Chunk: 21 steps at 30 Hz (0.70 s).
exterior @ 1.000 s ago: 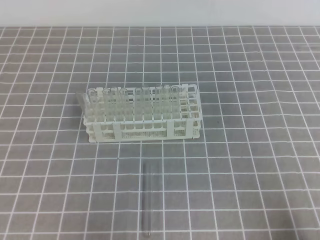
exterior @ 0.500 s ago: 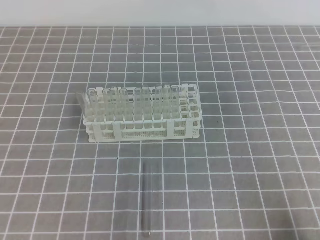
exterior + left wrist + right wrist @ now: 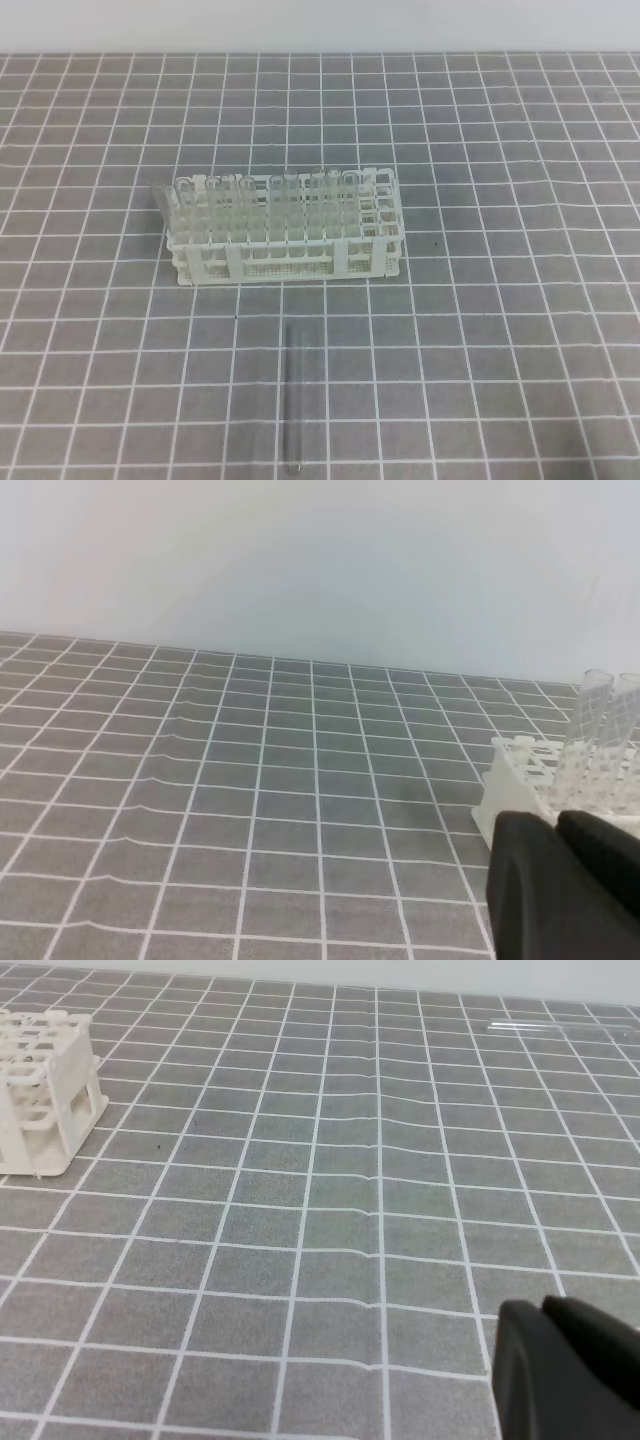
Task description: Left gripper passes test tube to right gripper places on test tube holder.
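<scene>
My left hand (image 3: 560, 825) is closed on nothing — its black jaws meet at the lower right of the left wrist view, low over the grey gridded tabletop (image 3: 520, 330). The test tube holder (image 3: 285, 232) stands just ahead of that hand, clear tubes upright in most of its holes. My right hand (image 3: 545, 1315) is likewise closed and empty, its jaws together at the lower right of the right wrist view; the holder sits well off to its left. The test tube (image 3: 295, 398) lies flat on the tabletop, apart from the holder on its near side, far from my right hand — neither hand touches it.
</scene>
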Each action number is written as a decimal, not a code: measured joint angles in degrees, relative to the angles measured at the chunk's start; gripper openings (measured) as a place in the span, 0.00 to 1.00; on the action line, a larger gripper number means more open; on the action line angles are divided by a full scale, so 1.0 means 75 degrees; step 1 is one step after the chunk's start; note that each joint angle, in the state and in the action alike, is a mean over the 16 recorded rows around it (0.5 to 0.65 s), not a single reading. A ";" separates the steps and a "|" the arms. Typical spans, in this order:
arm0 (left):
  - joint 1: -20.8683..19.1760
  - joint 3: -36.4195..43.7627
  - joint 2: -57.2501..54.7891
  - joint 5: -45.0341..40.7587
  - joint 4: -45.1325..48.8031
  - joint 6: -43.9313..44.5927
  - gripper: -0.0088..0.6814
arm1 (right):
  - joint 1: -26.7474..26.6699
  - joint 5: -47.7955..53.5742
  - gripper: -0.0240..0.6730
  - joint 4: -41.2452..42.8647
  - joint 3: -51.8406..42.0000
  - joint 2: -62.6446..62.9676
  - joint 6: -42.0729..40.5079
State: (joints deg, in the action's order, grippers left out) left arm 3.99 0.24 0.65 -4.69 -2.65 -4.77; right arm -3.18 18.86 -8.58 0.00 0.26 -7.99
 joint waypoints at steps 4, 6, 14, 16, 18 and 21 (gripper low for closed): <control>-0.0002 -0.0013 -0.0038 0.0096 -0.0139 -0.0232 0.04 | 0.0000 -0.0404 0.02 -0.0326 -0.0001 -0.0003 -0.0004; -0.0001 -0.0007 -0.0021 0.0174 -0.0210 -0.0360 0.04 | 0.0000 -0.0680 0.02 -0.0664 -0.0002 -0.0005 -0.0005; 0.0000 0.0013 -0.0008 0.0473 -0.0446 -0.0859 0.04 | 0.0000 -0.1815 0.02 -0.3013 -0.0005 -0.0011 -0.0018; 0.0001 0.0020 0.0010 0.0522 -0.0471 -0.0976 0.04 | 0.0000 -0.2017 0.02 -0.3663 -0.0006 -0.0011 -0.0046; 0.0002 0.0033 0.0047 0.0530 -0.0489 -0.1056 0.04 | 0.0000 -0.2135 0.02 -0.4235 -0.0007 -0.0011 -0.0076; 0.0002 0.0031 0.0046 0.0478 -0.0513 -0.1170 0.04 | 0.0000 -0.2185 0.02 -0.4875 -0.0007 -0.0011 -0.0147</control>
State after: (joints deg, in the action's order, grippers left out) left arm 4.01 0.48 0.99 -1.10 -6.50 -13.54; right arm -3.18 2.47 -45.14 -0.05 0.17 -9.09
